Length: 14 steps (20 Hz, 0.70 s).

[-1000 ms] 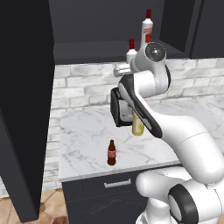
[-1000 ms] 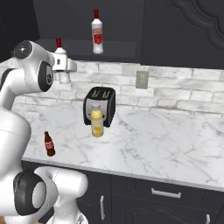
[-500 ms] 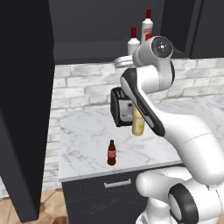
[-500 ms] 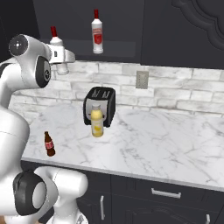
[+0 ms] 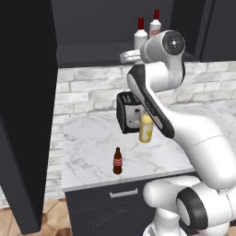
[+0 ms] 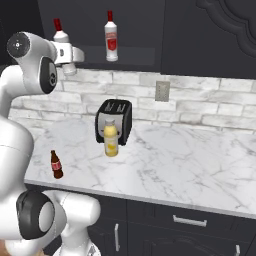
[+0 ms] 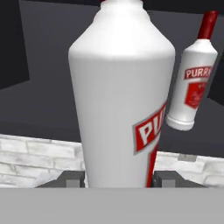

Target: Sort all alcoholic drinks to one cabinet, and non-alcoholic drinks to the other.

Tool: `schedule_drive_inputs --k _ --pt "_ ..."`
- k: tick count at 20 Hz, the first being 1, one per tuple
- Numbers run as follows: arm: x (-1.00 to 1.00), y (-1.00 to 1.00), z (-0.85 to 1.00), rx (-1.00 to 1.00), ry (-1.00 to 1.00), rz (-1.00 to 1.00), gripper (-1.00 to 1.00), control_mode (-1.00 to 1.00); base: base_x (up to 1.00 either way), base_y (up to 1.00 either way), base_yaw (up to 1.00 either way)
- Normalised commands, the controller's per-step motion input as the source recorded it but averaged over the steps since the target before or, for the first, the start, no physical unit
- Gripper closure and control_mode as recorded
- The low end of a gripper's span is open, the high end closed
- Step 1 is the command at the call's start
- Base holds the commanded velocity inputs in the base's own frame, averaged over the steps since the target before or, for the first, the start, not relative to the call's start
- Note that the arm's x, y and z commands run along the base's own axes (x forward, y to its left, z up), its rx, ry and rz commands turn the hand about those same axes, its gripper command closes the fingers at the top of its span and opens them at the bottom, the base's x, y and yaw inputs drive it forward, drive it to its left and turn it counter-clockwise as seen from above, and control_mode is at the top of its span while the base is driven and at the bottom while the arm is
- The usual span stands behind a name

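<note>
Item: white red-capped bottle [image 7: 122, 100], clamped in our gripper [image 7: 118, 178] at the cabinet shelf's [image 5: 92, 48] front edge, beside its twin [image 6: 111, 37]. We should seat it upright, well past the edge, before letting go.

The white marble tabletop [image 6: 190, 165] carries a black toaster [image 6: 114, 120] near the brick wall, a yellow juice bottle [image 6: 111, 141] just at its 6 o'clock, and a small brown bottle [image 6: 56, 165] by the front edge. One white red-capped bottle [image 6: 111, 38] stands on the cabinet shelf [image 6: 135, 55].
</note>
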Motion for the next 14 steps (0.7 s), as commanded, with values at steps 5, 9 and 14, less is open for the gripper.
schedule_drive_inputs --k 5,9,14 --pt "0.11 0.08 0.22 0.00 -0.02 0.02 1.00 -1.00 0.00 0.00 0.00" --pt "0.19 0.12 0.06 0.00 0.00 0.01 1.00 -1.00 0.00 0.00 0.00" --pt "0.24 0.11 0.00 0.00 0.00 0.00 1.00 -1.00 0.00 0.00 0.00"
